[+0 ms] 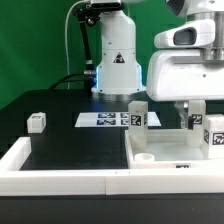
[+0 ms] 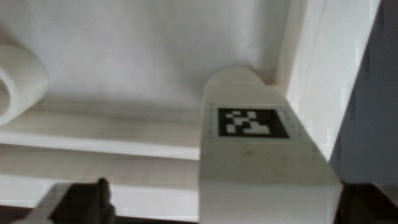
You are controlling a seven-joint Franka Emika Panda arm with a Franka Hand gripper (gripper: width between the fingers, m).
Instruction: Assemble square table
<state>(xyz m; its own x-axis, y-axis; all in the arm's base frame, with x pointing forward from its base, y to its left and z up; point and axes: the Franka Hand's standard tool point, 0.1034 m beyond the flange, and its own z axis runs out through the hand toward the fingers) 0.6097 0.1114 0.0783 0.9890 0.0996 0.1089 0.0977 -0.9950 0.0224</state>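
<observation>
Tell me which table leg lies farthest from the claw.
The leg alone at the exterior view's left; the others stand on the slab, near the claw.

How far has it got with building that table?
Well along. The tabletop lies flat, with two legs standing in its back corners. The gripper straddles one leg over it, jaws apparently open. Left: that leg plus the loose leg far off.

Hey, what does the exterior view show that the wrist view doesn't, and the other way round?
Only the exterior view: the robot base, the marker board, a lone leg far on the exterior view's left, and the rim wall. Only the wrist view: a close-up leg with its tag readable, and two dark end effector fingers. Both: apparently the white tabletop, plus tagged white legs.
</observation>
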